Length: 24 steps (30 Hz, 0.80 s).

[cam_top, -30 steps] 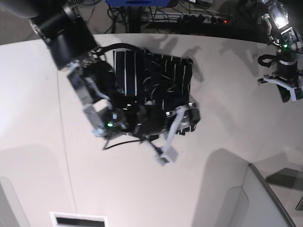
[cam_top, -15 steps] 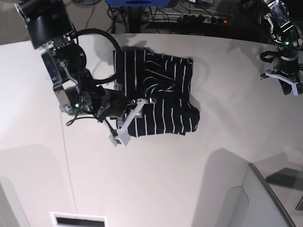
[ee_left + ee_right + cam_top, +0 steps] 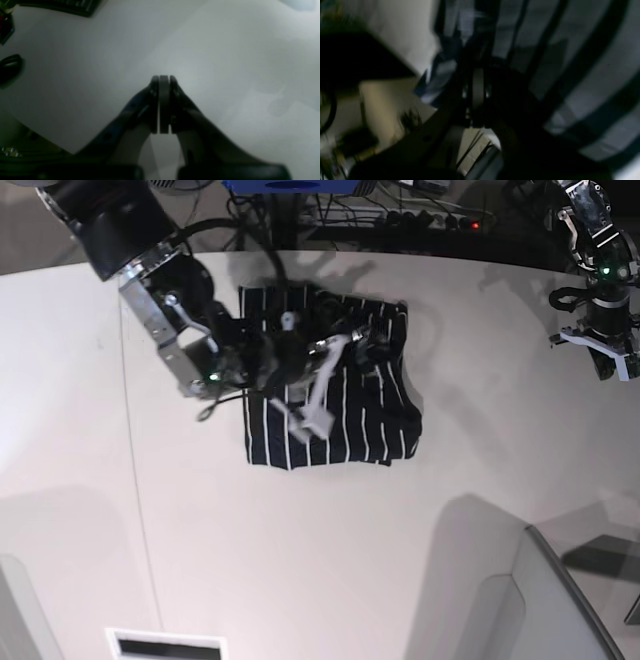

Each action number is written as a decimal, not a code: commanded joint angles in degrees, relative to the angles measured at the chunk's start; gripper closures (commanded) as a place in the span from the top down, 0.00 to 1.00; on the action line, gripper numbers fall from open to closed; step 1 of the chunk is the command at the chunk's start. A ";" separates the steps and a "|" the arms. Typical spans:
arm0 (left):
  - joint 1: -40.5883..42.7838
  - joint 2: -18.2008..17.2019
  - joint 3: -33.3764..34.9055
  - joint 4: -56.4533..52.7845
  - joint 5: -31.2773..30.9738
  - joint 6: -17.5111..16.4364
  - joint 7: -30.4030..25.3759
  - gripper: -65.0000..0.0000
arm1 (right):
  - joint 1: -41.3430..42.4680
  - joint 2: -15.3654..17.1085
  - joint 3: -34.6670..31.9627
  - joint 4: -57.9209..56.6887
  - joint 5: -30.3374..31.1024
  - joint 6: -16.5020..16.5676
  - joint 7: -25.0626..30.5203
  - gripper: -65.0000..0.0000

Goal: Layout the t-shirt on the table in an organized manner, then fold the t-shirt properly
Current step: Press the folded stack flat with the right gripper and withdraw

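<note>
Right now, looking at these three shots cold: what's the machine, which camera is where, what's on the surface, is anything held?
It is a two-armed robot over a white table. The base view looks down from above; the other two are cameras on the wrists. A folded, dark striped t-shirt lies on the table. The right gripper is over the shirt, its jaws shut; its blurred wrist view shows striped cloth all around, so a grip is not clear. The left gripper is shut on nothing, away from the shirt near the table's edge.

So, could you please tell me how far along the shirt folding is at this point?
Done: the t-shirt lies in a compact, roughly rectangular fold on the table. In hand: the right tool is shut over the fold's upper part, motion-blurred. The left tool is shut, empty, off to the side. Left: perhaps tidying rumpled layers.
</note>
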 commanded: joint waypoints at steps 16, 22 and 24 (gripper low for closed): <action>-0.02 -0.99 3.68 0.86 -0.20 0.27 -1.38 0.00 | 6.99 -0.03 -7.41 2.75 0.74 0.00 -2.19 0.01; 2.18 -0.99 3.33 -0.02 -0.20 -6.24 -1.56 0.00 | 1.10 1.29 16.32 12.60 0.39 0.61 -2.19 0.01; 2.71 -0.99 3.33 -1.33 -0.20 -8.26 -1.65 0.00 | 2.50 1.29 18.70 8.82 0.39 2.37 -2.01 0.01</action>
